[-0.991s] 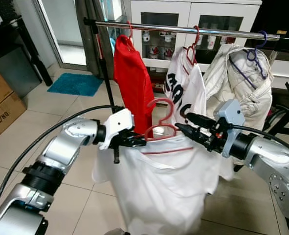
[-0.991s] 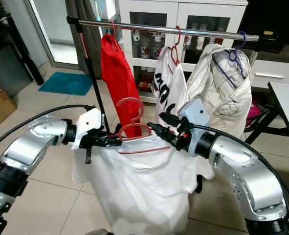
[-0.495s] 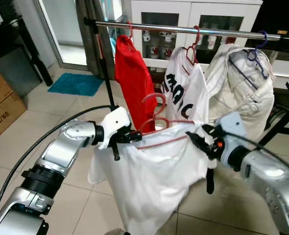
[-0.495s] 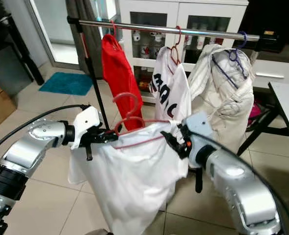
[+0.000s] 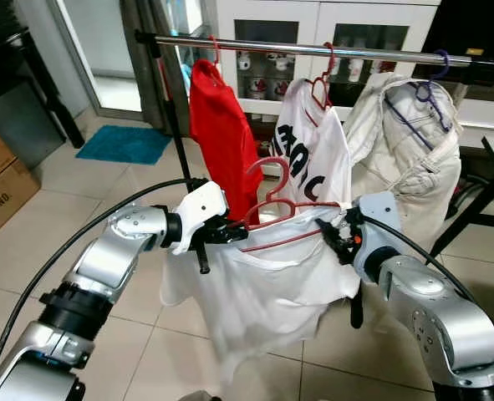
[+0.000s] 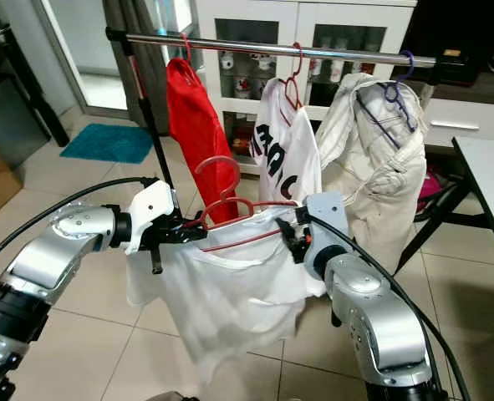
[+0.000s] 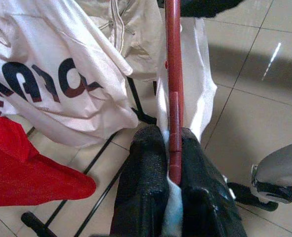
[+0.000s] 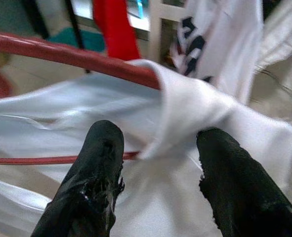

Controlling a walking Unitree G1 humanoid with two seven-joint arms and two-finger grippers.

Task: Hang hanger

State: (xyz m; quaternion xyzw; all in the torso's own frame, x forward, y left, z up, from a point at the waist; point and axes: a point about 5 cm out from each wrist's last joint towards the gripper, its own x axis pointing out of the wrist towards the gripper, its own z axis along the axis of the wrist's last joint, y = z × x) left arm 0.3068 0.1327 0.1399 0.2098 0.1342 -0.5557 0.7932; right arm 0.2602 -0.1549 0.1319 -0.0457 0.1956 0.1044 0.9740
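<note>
Left hand (image 5: 221, 232) clenching red hanger (image 5: 284, 213) end at frame centre; right hand (image 8: 158, 185) released beside shirt (image 5: 272, 284); rail (image 5: 313, 48) lying above, upper frame.

2 silver arms with black joint rings, white and pale blue-grey wrist housings, black-fingered grippers and a black cable.

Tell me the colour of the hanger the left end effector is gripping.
Red. The hanger shows best in the left wrist view, clamped in the left end effector.

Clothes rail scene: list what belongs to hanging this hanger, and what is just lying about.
Job: red hanger, white shirt on it, clothes rail, left gripper, right gripper.
Lying about: red garment, printed shirt, cream jacket, blue mat, cardboard box.
</note>
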